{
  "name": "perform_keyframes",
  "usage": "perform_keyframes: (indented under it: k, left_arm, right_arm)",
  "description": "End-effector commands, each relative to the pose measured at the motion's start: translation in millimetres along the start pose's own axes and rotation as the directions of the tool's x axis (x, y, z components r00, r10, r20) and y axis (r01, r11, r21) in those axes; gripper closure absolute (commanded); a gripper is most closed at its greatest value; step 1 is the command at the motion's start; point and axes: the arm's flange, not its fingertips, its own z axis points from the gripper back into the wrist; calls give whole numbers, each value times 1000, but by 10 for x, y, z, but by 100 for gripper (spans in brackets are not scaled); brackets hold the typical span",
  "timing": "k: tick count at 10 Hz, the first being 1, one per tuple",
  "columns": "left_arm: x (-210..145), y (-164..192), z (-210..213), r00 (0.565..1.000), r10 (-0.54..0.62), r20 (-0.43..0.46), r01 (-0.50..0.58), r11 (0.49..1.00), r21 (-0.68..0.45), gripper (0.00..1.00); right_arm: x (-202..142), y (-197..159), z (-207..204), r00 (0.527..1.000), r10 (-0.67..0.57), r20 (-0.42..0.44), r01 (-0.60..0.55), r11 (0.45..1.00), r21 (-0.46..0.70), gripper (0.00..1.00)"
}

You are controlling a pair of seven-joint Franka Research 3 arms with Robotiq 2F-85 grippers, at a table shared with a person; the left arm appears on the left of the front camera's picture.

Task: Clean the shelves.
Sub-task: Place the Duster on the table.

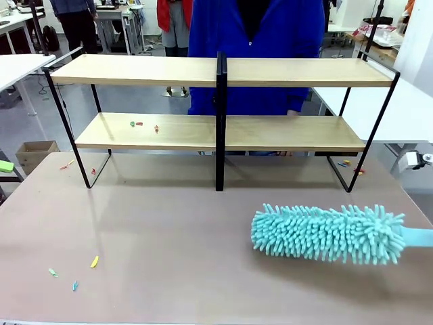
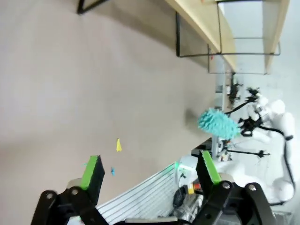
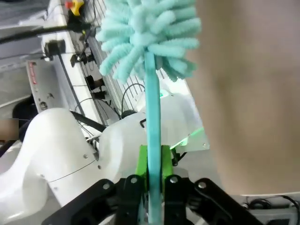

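On the table [image 1: 169, 223]: one duster [image 1: 328, 233], two shelves [image 1: 223, 132].

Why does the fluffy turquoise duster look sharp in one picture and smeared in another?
Front view: even overhead light, the fluffy turquoise duster crisp, the two-tier light-wood shelves casting a soft shadow on the table. Right wrist view: the duster's handle sits very near the lens in the right gripper, so it is soft. Left wrist view: wide-angle, rolled sideways, the left gripper slightly blurred.

Robotics lab or workshop: white worktables [image 1: 20, 66] in rows behind, people standing among them, cardboard box [image 1: 35, 153] on grey floor, cabling and white robot arm [image 2: 276, 136] nearby.
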Motion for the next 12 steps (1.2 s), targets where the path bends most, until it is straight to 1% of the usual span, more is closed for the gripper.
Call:
perform_keyframes:
  k: [1, 3, 4, 5, 6, 7, 8, 9, 10, 11, 12]
  left_arm:
    - [-19, -106, 56, 997, -74, -17, 74, 996, 42, 0]
    - [-19, -106, 56, 997, -74, -17, 74, 996, 42, 0]
    - [-19, -106, 56, 997, -74, -17, 74, 996, 42, 0]
    - [-19, -106, 56, 997, -74, -17, 74, 996, 42, 0]
    - [-19, -106, 56, 997, -74, -17, 74, 996, 42, 0]
    - [-19, -106, 56, 997, -74, -17, 74, 996, 42, 0]
    - [-19, -106, 56, 997, -74, -17, 74, 996, 42, 0]
    - [-19, -106, 56, 997, -74, -17, 74, 996, 42, 0]
    - [-19, -106, 56, 997, -74, -17, 74, 996, 42, 0]
    - [-19, -106, 56, 997, -74, -17, 74, 996, 42, 0]
    - [-19, -106, 56, 997, -74, -17, 74, 996, 42, 0]
  right_arm:
    - [290, -107, 239, 1000, 11, -25, -10, 1000, 27, 87]
    - [509, -272, 322, 997, -11, -83, 10, 1000, -10, 87]
    - [512, -320, 344, 996, -21, -86, 19, 1000, -17, 27]
    - [426, -368, 382, 995, -65, -76, 62, 997, -42, 28]
    - [210, -439, 468, 987, -156, -24, 153, 984, -95, 0]
    - [-66, -491, 658, 963, -248, 106, 263, 952, -159, 23]
    - [-412, -521, 901, 909, -296, 293, 347, 928, -140, 0]
    - [-745, -482, 1100, 832, -306, 464, 386, 919, -86, 0]
    - [-1008, -350, 1208, 744, -300, 597, 340, 939, 48, 0]
    - [-1229, -96, 1196, 683, -307, 663, 200, 951, 234, 0]
    - [-1381, 125, 1109, 667, -317, 674, 113, 938, 329, 0]
